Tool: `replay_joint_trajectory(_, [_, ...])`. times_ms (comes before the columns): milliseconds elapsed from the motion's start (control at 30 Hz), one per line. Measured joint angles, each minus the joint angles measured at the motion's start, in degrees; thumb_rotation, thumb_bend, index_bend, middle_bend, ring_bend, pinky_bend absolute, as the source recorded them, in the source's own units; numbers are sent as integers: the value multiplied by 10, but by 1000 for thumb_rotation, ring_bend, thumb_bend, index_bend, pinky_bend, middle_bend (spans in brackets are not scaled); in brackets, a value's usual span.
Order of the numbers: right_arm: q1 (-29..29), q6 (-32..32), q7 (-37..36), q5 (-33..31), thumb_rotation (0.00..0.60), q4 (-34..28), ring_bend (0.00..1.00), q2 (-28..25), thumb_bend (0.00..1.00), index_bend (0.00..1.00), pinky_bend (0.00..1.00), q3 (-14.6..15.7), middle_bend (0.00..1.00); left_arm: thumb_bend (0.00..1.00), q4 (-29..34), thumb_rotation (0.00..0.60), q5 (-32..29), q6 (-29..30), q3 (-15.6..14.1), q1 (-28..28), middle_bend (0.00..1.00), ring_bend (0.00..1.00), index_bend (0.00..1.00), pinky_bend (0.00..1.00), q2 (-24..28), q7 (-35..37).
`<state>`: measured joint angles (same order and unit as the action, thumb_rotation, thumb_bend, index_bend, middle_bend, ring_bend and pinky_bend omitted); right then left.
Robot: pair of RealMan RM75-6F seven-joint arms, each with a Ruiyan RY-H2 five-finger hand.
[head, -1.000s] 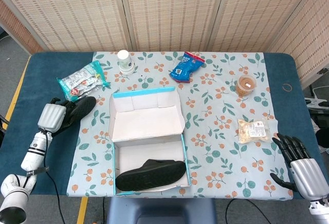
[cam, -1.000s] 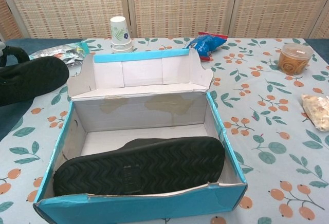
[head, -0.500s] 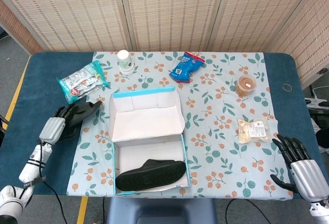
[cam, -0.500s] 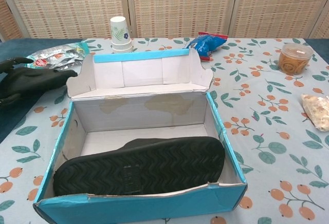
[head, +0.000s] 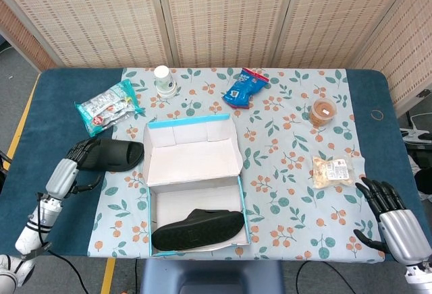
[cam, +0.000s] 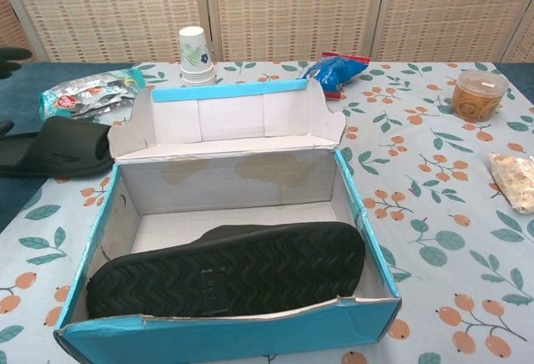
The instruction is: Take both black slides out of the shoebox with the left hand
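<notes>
Shoebox (head: 194, 193) between snack bags (head: 108, 105), cup (head: 163, 76)

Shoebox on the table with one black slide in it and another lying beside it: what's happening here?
The robot is emptying the shoebox with its left hand. One slide already lies flat on the table left of the box, with the left hand at its far end; whether they touch is unclear. The second slide is in the box, propped on its side against the front wall. The right hand rests open at the table's right edge, holding nothing.
</notes>
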<state>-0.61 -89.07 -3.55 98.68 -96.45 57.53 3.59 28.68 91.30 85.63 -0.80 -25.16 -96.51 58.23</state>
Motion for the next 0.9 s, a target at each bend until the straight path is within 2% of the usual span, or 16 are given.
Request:
replay_joint_trajectory(67, [0, 0, 0, -2, 600, 0, 0, 0, 103, 0, 0, -1, 0, 413, 43, 600, 1, 12, 3, 0, 0, 0, 27, 59, 20, 4])
replay_joint_trajectory(167, [-1, 2, 1, -3, 600, 0, 0, 1, 103, 0, 0, -2, 0, 409, 141, 600, 13, 28, 0, 1, 0, 0, 46, 62, 68, 4])
replay_joint_trajectory(267, [-3, 7, 4, -3, 600, 0, 0, 2, 103, 0, 0, -2, 0, 408, 269, 600, 37, 29, -15, -4, 16, 0, 60, 66, 130, -7])
replay_joint_trajectory(400, [-6, 12, 5, -1, 600, 0, 0, 4, 104, 0, 0, -1, 0, 407, 461, 600, 73, 6, -39, -20, 40, 11, 86, 91, 223, -38])
replay_joint_trajectory(500, [-8, 17, 7, 1, 600, 0, 0, 5, 103, 0, 0, 1, 0, 407, 580, 600, 103, -24, -56, -37, 109, 82, 101, 152, 281, -69])
replay_joint_trajectory(600, [-9, 20, 11, 5, 600, -1, 0, 6, 104, 0, 0, 3, 0, 407, 668, 600, 136, -70, -71, -60, 121, 102, 112, 173, 319, -114])
replay_joint_trajectory(733, [-9, 18, 12, 14, 600, -4, 0, 6, 104, 0, 0, 8, 0, 406, 712, 600, 153, -142, -75, -88, 121, 96, 116, 189, 317, -191])
replay_joint_trajectory(900, [-4, 3, -1, 21, 600, -2, 0, 3, 103, 0, 0, 11, 0, 406, 727, 600, 133, -225, -61, -117, 113, 92, 119, 227, 264, -285])
